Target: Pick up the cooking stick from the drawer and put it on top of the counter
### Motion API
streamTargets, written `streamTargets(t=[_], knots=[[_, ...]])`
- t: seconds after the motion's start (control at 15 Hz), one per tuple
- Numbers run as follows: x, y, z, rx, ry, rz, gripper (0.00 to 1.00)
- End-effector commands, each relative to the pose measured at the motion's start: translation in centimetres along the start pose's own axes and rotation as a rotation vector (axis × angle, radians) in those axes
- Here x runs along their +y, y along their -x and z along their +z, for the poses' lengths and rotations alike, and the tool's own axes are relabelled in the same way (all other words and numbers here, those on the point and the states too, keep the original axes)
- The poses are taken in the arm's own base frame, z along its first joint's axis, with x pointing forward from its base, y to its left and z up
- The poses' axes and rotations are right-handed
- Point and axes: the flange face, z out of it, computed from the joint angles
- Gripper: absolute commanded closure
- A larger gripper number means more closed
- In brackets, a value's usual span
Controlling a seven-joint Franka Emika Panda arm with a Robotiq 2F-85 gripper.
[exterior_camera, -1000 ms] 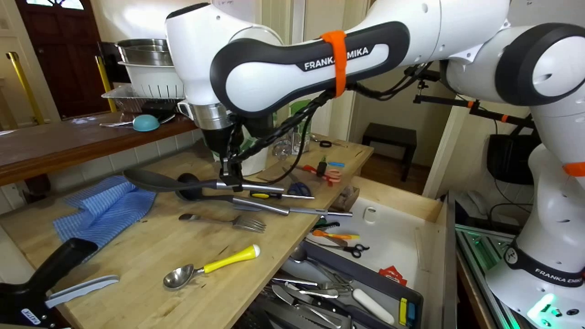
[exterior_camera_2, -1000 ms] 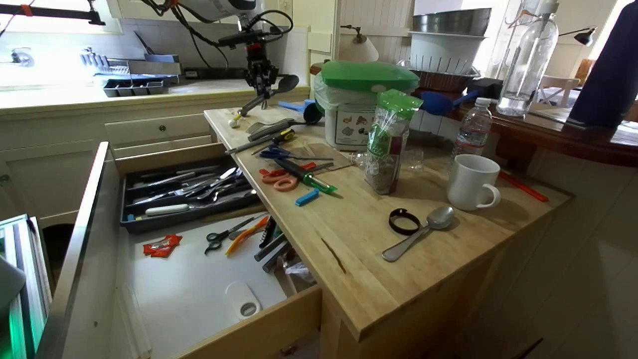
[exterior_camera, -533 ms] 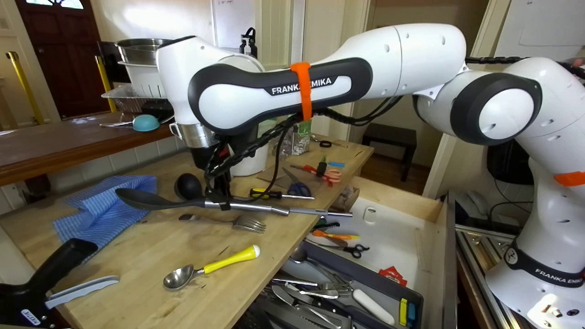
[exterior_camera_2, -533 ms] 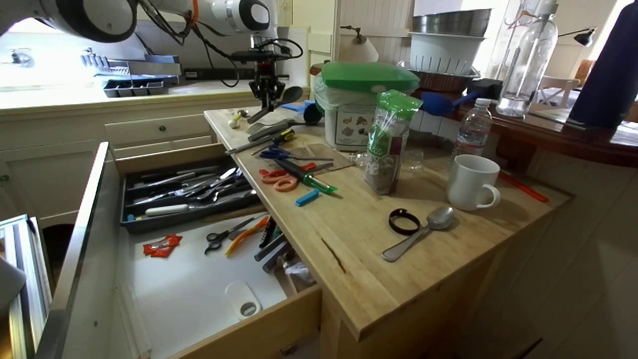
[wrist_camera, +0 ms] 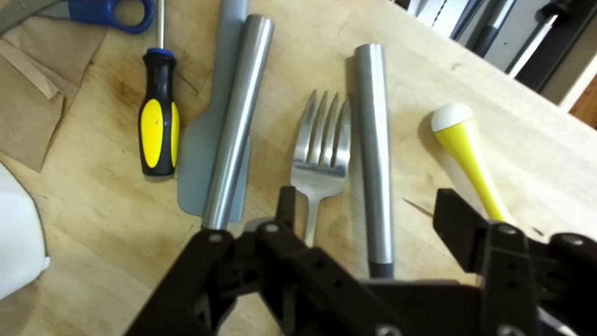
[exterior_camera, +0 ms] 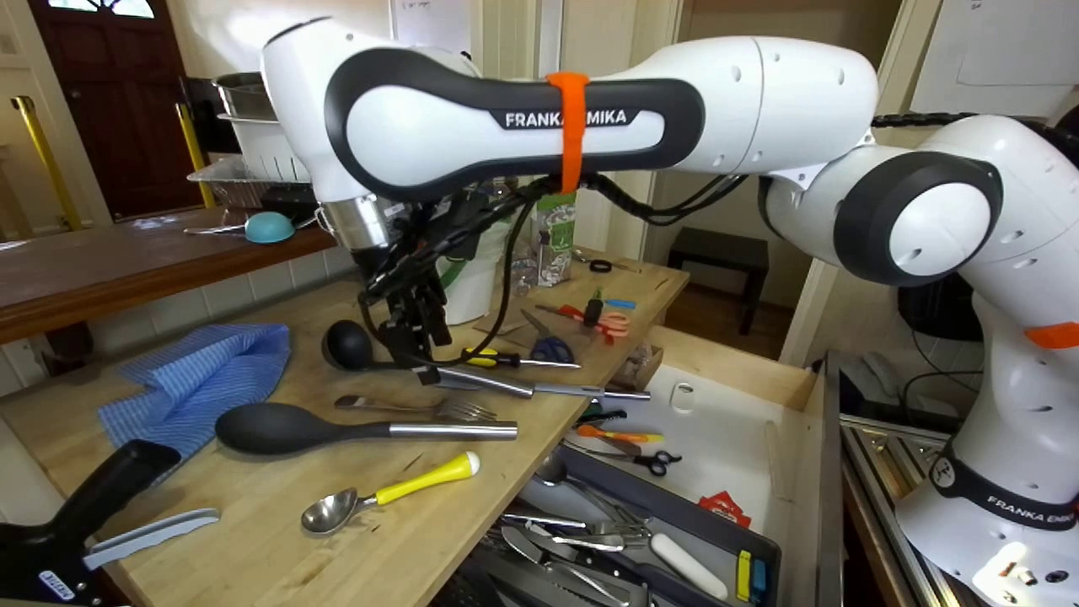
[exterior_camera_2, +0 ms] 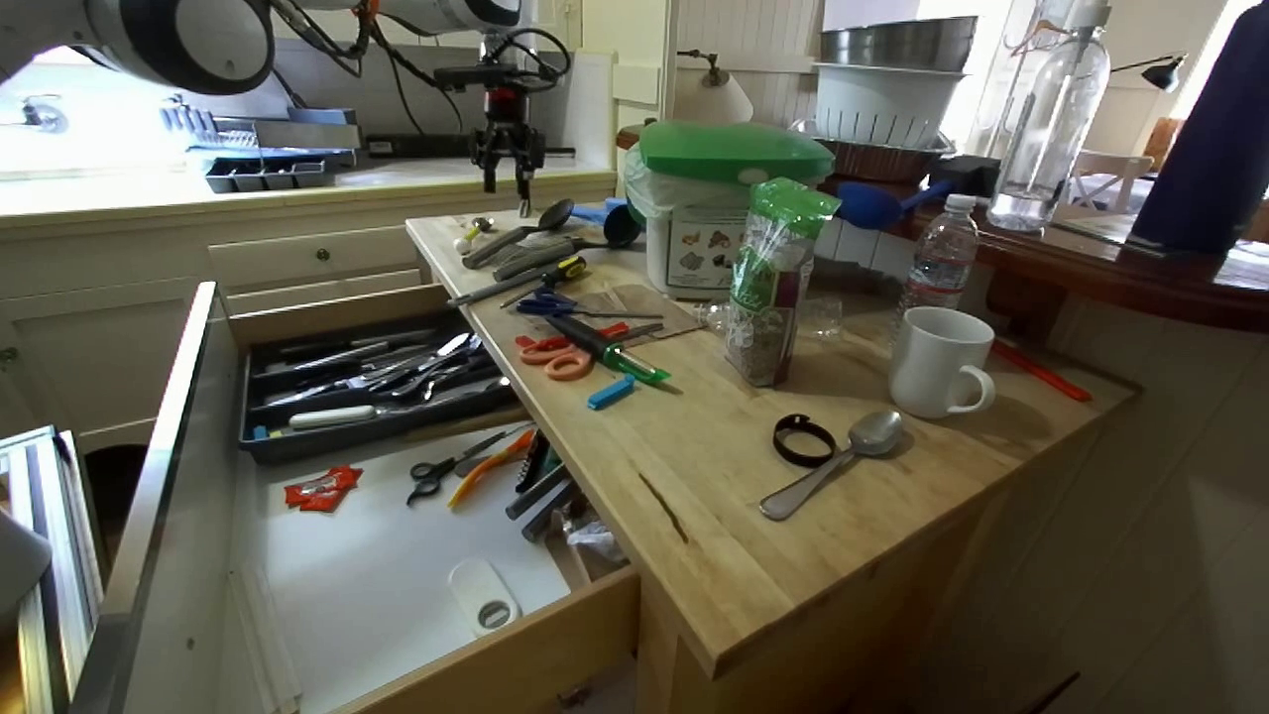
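The cooking stick (exterior_camera: 274, 428), black oval head and silver handle, lies flat on the counter (exterior_camera: 253, 569) between the fork and the yellow-handled spoon. In the wrist view its handle (wrist_camera: 374, 140) passes between my parted fingers, touching neither. My gripper (wrist_camera: 368, 212) stands open above the counter with nothing in its jaws; in an exterior view a clear gap shows between the fingertips of the gripper (exterior_camera_2: 507, 198). The head of the stick is out of the wrist view. The drawer (exterior_camera_2: 337, 585) is pulled out below the counter's edge.
A fork (wrist_camera: 322, 172), black ladle (exterior_camera: 347, 344), yellow-handled spoon (exterior_camera: 426, 479) and screwdriver (wrist_camera: 158, 116) lie around the stick. A white bin with a green lid (exterior_camera_2: 734, 154) stands behind. Blue cloth (exterior_camera: 211, 371) lies at the counter's back.
The cooking stick was held above the counter, was lowered and now rests on it. My jaws have opened and let go of it.
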Motion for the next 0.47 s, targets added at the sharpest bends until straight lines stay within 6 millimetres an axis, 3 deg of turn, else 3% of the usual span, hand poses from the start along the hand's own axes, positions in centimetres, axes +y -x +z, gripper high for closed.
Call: streamTargets(t=[0.0,0.2,0.27,0.33,0.4], knots=[[-4.2,3.2,-5.1,-0.012,0.066,0.168,0.00],[-7.2,5.1,-7.8,0.022,0.067,0.334,0.00],[-7.9,5.3,-7.8,0.031,0.075,0.386,0.00],[-7.4,4.5,-8.0,0.044,0.045,0.294,0.00],[-8.1,5.0,-8.4,0.047,0.049,0.329,0.00]])
